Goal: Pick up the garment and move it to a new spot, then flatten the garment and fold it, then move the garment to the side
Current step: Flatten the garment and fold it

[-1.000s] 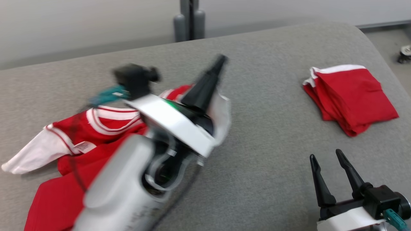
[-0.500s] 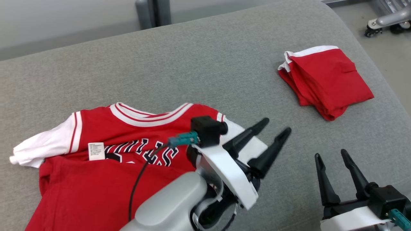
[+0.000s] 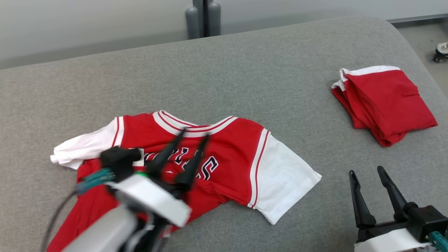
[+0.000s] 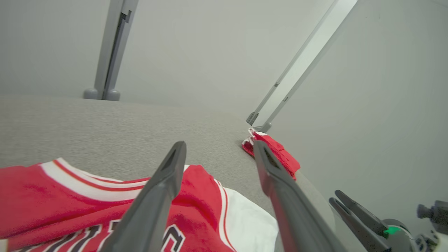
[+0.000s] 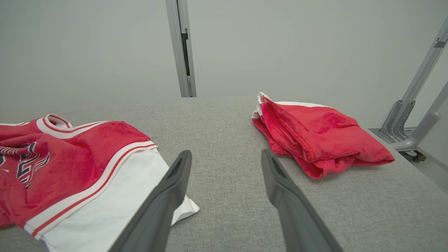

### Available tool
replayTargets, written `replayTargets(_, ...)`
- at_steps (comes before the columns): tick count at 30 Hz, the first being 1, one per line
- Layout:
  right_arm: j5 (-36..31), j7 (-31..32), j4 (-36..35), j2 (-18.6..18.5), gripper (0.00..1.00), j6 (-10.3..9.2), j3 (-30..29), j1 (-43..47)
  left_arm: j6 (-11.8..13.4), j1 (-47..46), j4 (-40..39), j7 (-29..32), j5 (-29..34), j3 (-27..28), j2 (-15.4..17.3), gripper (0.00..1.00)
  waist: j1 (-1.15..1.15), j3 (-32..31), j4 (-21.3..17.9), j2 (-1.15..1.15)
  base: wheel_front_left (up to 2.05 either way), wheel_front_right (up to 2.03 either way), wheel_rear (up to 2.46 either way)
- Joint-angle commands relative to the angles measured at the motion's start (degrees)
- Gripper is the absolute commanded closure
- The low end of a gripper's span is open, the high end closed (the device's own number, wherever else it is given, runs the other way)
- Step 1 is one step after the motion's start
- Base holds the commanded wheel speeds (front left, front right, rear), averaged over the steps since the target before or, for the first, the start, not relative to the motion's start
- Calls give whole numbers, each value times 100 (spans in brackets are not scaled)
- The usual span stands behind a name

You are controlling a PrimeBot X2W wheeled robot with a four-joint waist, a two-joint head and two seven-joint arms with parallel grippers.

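Garment, red jersey-style shirt with white sleeves and dark lettering (image 3: 231, 157): lies face up on the grey fabric-covered desk (image 3: 245, 70), left of centre on the near side. The sleeve on the right is spread flat, the one on the left is bunched, and my left arm hides the near hem.
Left gripper (image 3: 195, 134): fingers spread, holding nothing, above the chest lettering. It is blurred in the head view, but it does not touch the cloth.
Right gripper (image 3: 366, 170): spread, empty, near right, well apart from the shirt.
Folded red cloth pile with white trim (image 3: 385, 101): far right.
Risks, as I judge them: a mid-chest pinch would take both layers and rumple the flat part. Smoothing over the bunched sleeve would press in a crease. A wide rightward sweep could knock the pile.
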Motion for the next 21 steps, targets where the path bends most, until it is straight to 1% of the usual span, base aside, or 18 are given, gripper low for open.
replayTargets(1,-51,-7,-12,-42,0,-2,-40,70,196,204,-47,-69,8,221,311,0,0,-48,80,0,0,0,0)
replayTargets(3,-56,-7,-20,-40,0,-2,-36,94,429,454,-7,-118,39,437,680,0,0,-58,126,0,0,0,0)
replayTargets(7,-49,-7,-28,-40,0,-2,-12,134,769,802,237,-49,6,697,1298,0,0,-22,193,0,0,0,0)
replayTargets(8,-49,-7,-30,-41,0,-2,-10,125,797,889,294,29,-71,710,1378,0,0,-10,204,0,0,0,0)
replayTargets(11,-57,-7,-21,-41,0,-2,5,126,779,1003,439,254,-306,803,1584,0,0,31,238,0,0,0,0)
replayTargets(12,-50,-7,-20,-41,0,-2,13,116,813,989,528,310,-281,806,1678,0,0,47,244,0,0,0,0)
replayTargets(13,-56,-7,-14,-41,0,-2,21,103,830,958,600,369,-232,773,1730,0,0,62,247,0,0,0,0)
replayTargets(15,-61,-7,-9,-42,0,-2,36,71,790,931,740,501,-369,774,1682,0,0,86,245,0,0,0,0)
replayTargets(17,-73,-7,0,-42,0,-2,55,41,779,855,895,615,-316,730,1771,0,0,101,228,0,0,0,0)
replayTargets(21,-112,-7,-4,-42,0,-2,57,42,610,808,1142,805,-517,702,1667,0,0,120,199,0,0,0,0)
